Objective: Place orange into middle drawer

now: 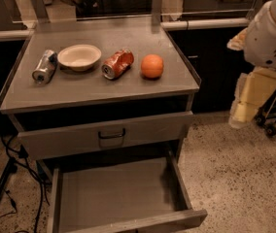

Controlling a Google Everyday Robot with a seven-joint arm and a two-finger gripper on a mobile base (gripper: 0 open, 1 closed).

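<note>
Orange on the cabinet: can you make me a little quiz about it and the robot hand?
1. True or false: the orange sits on the cabinet top, not in the open middle drawer.
2. The gripper is: A) over the orange B) at the picture's right, away from the cabinet top C) in the middle drawer.
3. Fill in: the crushed red thing beside the orange is a soda ___.
Key: 1 true; 2 B; 3 can.
</note>
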